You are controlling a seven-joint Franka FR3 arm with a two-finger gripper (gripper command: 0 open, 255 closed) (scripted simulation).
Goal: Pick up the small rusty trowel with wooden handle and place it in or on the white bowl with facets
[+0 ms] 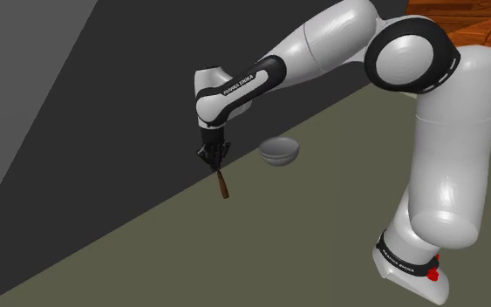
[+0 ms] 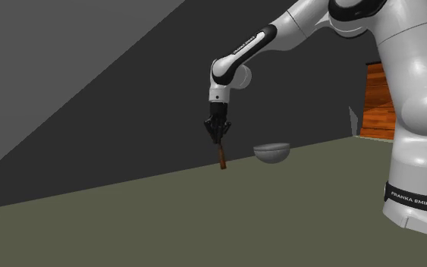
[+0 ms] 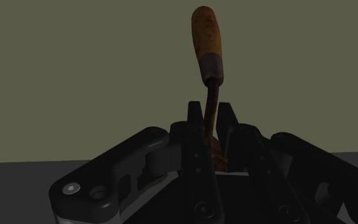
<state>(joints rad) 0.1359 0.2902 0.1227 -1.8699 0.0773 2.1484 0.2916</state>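
My gripper (image 1: 214, 158) is shut on the trowel (image 1: 222, 185), which hangs handle-down above the olive surface. The brown wooden handle (image 3: 206, 43) points away from the fingers in the wrist view, and the rusty shank runs back between them; the blade is hidden inside the hand. In the second exterior view the gripper (image 2: 218, 136) holds the trowel (image 2: 221, 157) clear of the surface. The faceted bowl (image 1: 279, 151) looks grey here and sits on the surface to the shoulder view's right of the gripper, a short way off. The bowl (image 2: 272, 152) also lies right of the trowel in the second exterior view.
A dark grey wall (image 1: 78, 113) rises behind the olive surface (image 1: 235, 253). The arm's base (image 1: 409, 257) stands at the shoulder view's lower right. A wooden panel (image 2: 378, 102) shows beyond the arm at the second exterior view's right.
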